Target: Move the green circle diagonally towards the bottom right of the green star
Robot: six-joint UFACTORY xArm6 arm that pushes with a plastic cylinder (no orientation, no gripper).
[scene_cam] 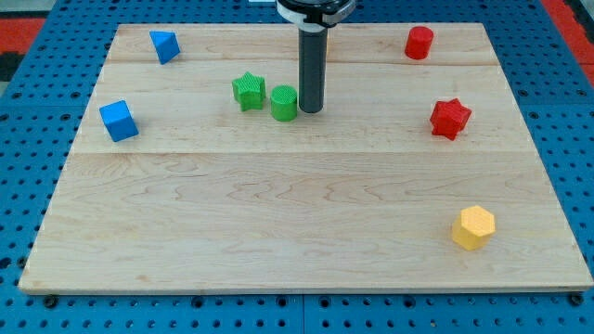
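The green circle [284, 103] is a short green cylinder in the upper middle of the wooden board. The green star [249, 91] stands just to its left and slightly higher, a small gap between them. My tip [310, 110] is the lower end of the dark rod, which comes down from the view's top. It stands right against the green circle's right side, touching or almost touching it.
A blue block [164, 44] lies at the top left and a blue cube [119, 121] at the left. A red cylinder [419, 43] is at the top right, a red star [450, 118] at the right, a yellow hexagon [474, 227] at the bottom right.
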